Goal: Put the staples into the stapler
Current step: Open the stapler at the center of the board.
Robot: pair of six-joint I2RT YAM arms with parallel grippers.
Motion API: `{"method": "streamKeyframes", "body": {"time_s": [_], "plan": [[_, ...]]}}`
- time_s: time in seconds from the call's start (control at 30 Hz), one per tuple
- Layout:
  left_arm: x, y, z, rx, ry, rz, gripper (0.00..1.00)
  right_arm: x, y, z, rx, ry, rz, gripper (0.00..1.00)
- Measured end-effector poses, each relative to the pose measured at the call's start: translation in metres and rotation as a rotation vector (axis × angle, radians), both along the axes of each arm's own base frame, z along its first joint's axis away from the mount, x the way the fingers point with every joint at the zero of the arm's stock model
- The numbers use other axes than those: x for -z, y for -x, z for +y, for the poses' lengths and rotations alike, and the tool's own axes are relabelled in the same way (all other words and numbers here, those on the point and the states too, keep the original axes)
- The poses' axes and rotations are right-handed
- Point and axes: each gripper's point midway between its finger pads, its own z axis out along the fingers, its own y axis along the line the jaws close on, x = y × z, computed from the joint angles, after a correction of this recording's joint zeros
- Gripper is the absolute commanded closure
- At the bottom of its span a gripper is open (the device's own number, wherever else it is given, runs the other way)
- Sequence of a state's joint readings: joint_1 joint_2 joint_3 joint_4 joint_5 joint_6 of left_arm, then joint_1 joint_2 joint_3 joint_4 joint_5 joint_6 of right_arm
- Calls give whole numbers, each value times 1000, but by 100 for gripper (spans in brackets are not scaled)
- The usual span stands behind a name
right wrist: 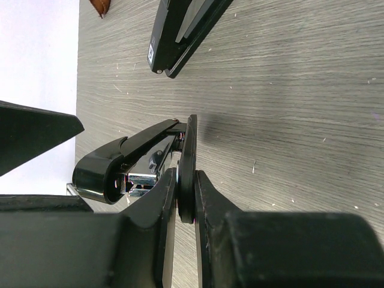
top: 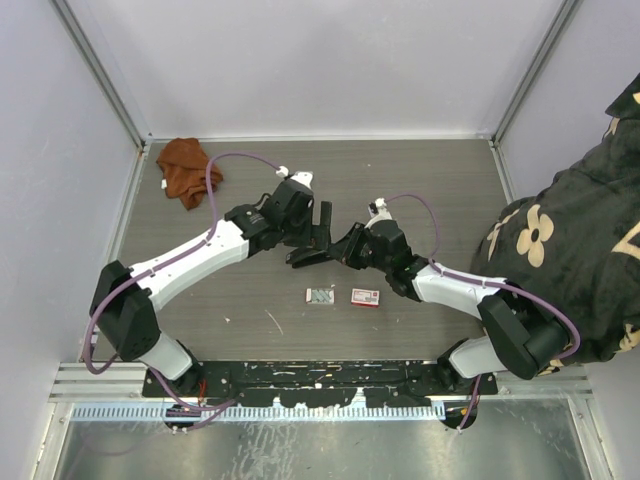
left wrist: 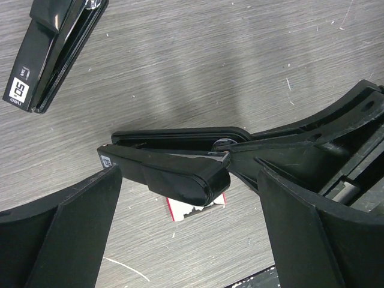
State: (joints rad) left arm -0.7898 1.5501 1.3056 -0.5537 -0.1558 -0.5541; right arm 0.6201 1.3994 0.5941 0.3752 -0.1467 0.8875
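Our right pincer pinches the stapler by its thin base. Our left pincer is spread wide around it and holds nothing. The top looks closed, so we cannot see inside. The staples lie on the bench, close to our arms. Next, we think, the left pincer must open the stapler's top.

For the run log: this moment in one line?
load prep | right hand shut on closed stapler | left hand open, empty | staples on table
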Motion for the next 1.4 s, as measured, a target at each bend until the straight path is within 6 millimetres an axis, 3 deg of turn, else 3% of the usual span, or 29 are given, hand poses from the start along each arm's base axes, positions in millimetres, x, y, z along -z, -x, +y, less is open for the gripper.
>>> {"method": "streamKeyframes", "body": {"time_s": [0.33,0.63,0.83,1.23,1.4], "plan": [[12,-2,2,0,-26,23,2,1,1,-1,0,4,3,99],[22,-3,15,-12,-49,40,2,5,1,-3,11,20,12,99],[18,-1,25,-22,-36,40,2,5,2,-2,8,21,13,99],[8,-2,57,-75,28,24,2,4,2,-5,24,25,19,99],[5,-10,88,-147,17,-16,2,3,0,-8,40,23,22,99]]}}
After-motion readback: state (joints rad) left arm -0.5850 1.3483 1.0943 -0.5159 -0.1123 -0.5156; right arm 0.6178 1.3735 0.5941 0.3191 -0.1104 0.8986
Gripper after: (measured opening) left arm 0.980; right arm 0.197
